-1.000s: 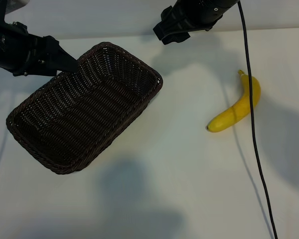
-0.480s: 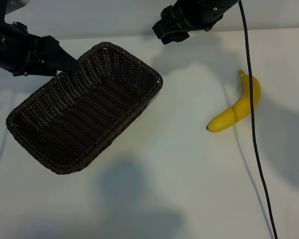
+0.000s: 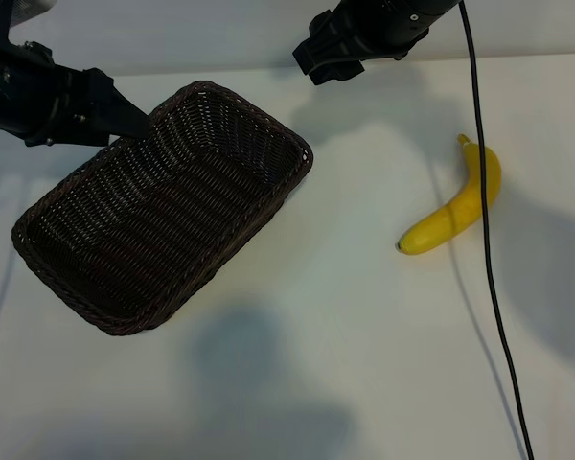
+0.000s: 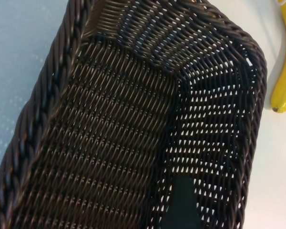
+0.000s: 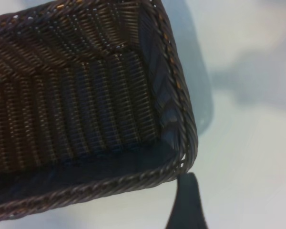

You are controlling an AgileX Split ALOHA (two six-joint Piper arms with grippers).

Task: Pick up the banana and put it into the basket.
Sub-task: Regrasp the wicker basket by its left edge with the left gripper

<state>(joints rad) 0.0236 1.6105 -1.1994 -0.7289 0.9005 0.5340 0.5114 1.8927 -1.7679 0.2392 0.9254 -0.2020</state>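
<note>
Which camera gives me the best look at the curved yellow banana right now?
The exterior view: the curved yellow banana lies whole on the white table, crossed only by a thin black cable. The left wrist view catches just one end at the frame edge, beyond the dark brown woven wicker basket. The right wrist view shows none of it.

basket (image 3: 163,206) left on table (image 3: 345,364) | banana (image 3: 455,206) right, well apart
</note>
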